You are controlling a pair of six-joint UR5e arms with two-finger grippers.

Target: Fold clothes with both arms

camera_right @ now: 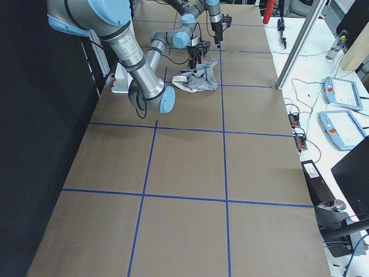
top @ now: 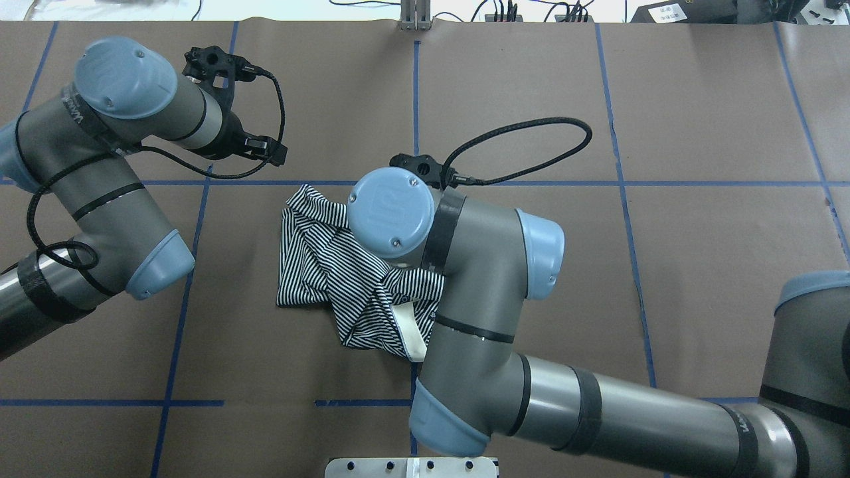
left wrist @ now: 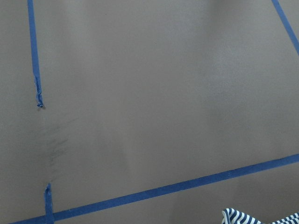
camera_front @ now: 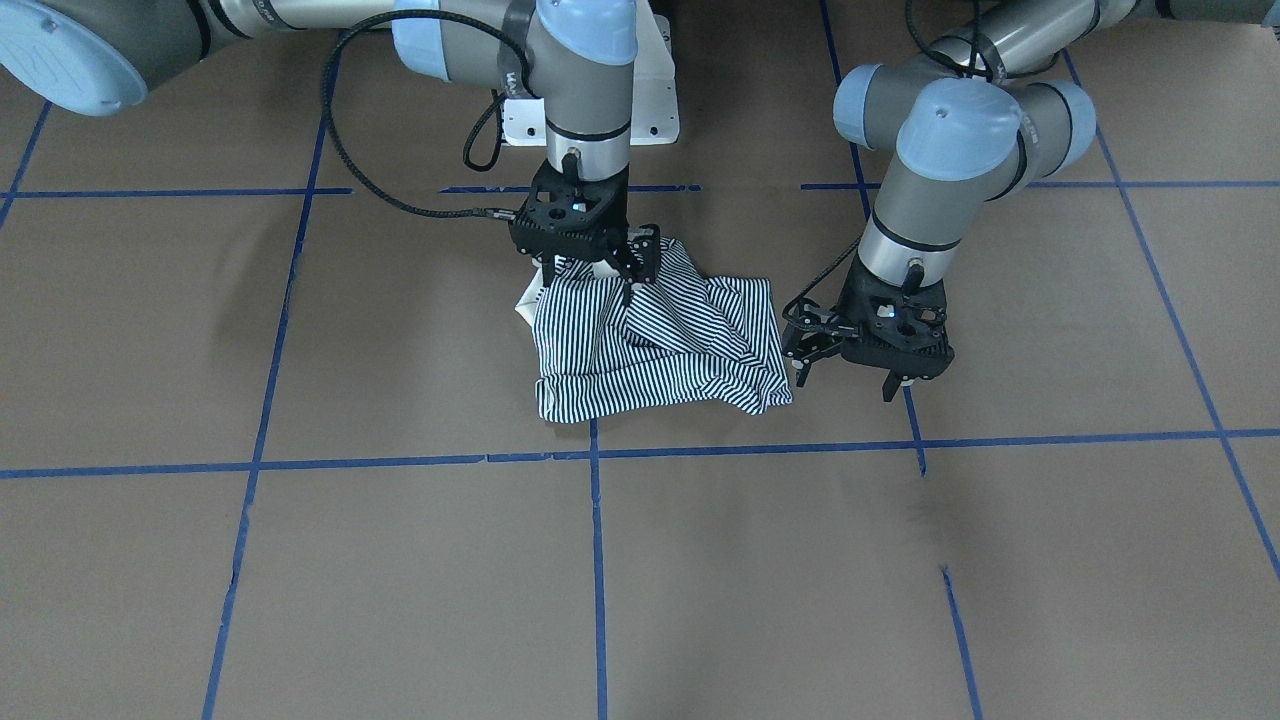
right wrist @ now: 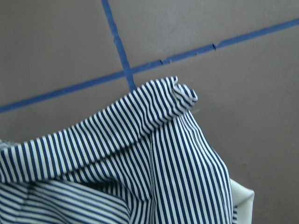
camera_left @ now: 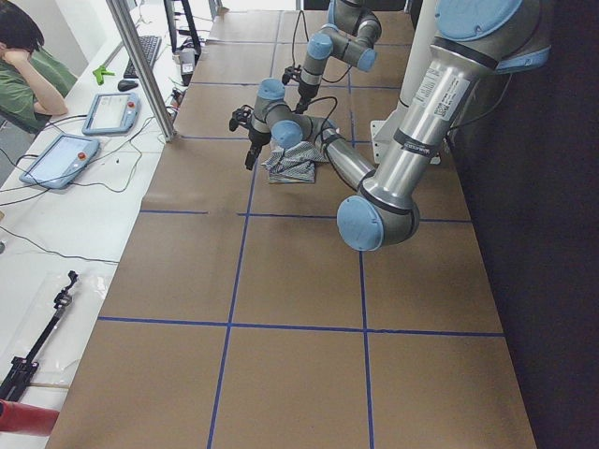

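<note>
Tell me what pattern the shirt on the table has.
The shirt has thin navy-and-white stripes, clearest in the right wrist view.

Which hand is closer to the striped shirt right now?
Right. The right hand is over the shirt at its robot-side edge, open and gripping nothing; the left hand hangs open beside the shirt, not touching it.

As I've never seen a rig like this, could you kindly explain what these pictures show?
These are two robot arms at a brown table marked with blue tape. Two pictures look down on it, one from behind the robot and one facing it. Two look along it from either end, and two come from cameras on the wrists. A striped shirt lies crumpled on the table. The right gripper is open above it. The left gripper hangs open beside it, holding nothing.
</note>
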